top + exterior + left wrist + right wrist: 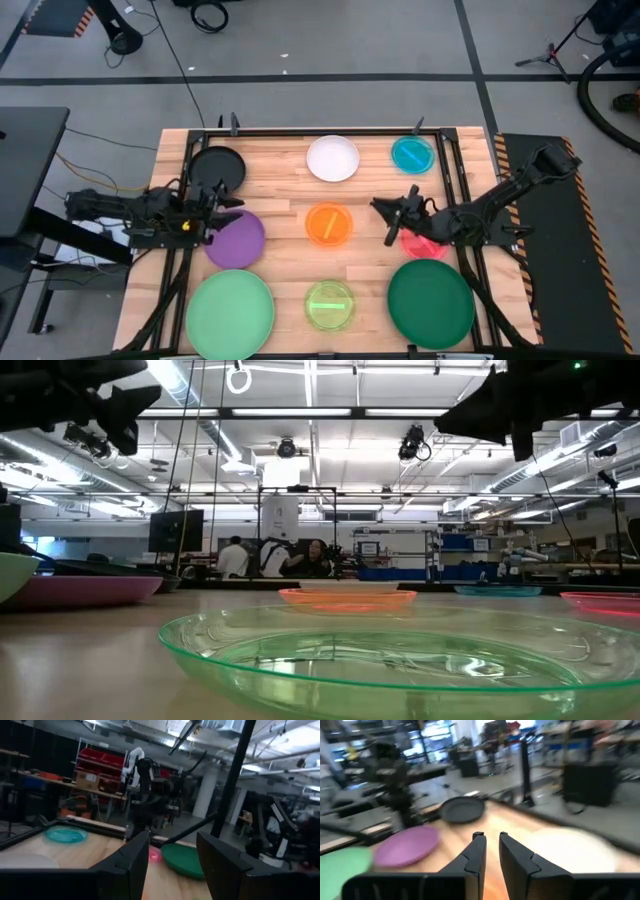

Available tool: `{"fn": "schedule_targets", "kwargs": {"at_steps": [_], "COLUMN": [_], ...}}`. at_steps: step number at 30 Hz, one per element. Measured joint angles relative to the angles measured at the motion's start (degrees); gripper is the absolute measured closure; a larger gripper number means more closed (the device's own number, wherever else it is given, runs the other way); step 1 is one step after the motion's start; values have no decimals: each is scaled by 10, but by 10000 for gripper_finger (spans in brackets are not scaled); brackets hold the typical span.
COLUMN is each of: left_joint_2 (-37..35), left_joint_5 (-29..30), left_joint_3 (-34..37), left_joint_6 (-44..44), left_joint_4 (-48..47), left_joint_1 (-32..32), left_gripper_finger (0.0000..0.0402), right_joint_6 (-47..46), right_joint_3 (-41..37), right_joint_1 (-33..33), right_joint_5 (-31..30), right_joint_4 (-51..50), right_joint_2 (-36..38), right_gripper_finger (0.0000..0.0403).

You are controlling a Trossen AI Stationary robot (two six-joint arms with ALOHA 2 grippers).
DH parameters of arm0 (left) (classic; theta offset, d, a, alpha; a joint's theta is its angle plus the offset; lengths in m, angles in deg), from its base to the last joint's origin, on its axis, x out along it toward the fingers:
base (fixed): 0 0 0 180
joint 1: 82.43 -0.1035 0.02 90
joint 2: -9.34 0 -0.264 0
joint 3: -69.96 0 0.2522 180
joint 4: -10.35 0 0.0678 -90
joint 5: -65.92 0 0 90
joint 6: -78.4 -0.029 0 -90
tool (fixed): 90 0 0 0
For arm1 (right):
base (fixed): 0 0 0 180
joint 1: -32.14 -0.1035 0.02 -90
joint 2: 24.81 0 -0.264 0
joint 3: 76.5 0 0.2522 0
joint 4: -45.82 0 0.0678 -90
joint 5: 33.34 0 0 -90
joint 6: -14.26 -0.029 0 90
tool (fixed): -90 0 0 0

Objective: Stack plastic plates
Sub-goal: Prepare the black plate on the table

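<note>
The right gripper (390, 222) hangs above the board right of centre in the high view, its fingers (479, 851) standing a little apart with only a narrow gap and nothing between them. It sits between the orange plate (329, 224) at the middle of the frame and the pink plate (423, 244), which lies mostly hidden under the right arm. Below that arm, at lower right, lies the dark green plate (431, 303); above it, at upper right, the teal plate (412, 153), with the white plate (332, 158) to its left at upper centre. The left gripper (228, 207) is held at the left of the board, over the gap between the black plate (216, 168) above and the purple plate (236, 240) below; its fingers (131, 861) are partly open and hold nothing. At lower left rests the light green plate (230, 313), and at bottom centre the lime plate (330, 305), which fills the foreground of the low view. All nine plates lie singly on the wooden table (275, 195), none stacked on another. In the low view, people (275, 557) show far off in the room behind the table.
</note>
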Motion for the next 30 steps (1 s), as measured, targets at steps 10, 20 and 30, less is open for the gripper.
{"fn": "schedule_targets", "kwargs": {"at_steps": [10, 20, 30], "left_joint_2": [217, 359, 401], "left_joint_5": [17, 228, 221], "left_joint_3": [-131, -286, -332], "left_joint_6": [-84, -76, 113], "left_joint_4": [-51, -359, -568], "left_joint_1": [87, 99, 98], "left_gripper_finger": [230, 230, 230], "right_joint_6": [130, 303, 337], "right_joint_3": [63, 199, 245], "right_joint_1": [-52, -19, 48], "right_joint_5": [-16, -196, -181], "right_joint_4": [124, 118, 118], "right_joint_2": [-76, -191, -245], "right_gripper_finger": [304, 299, 256]}}
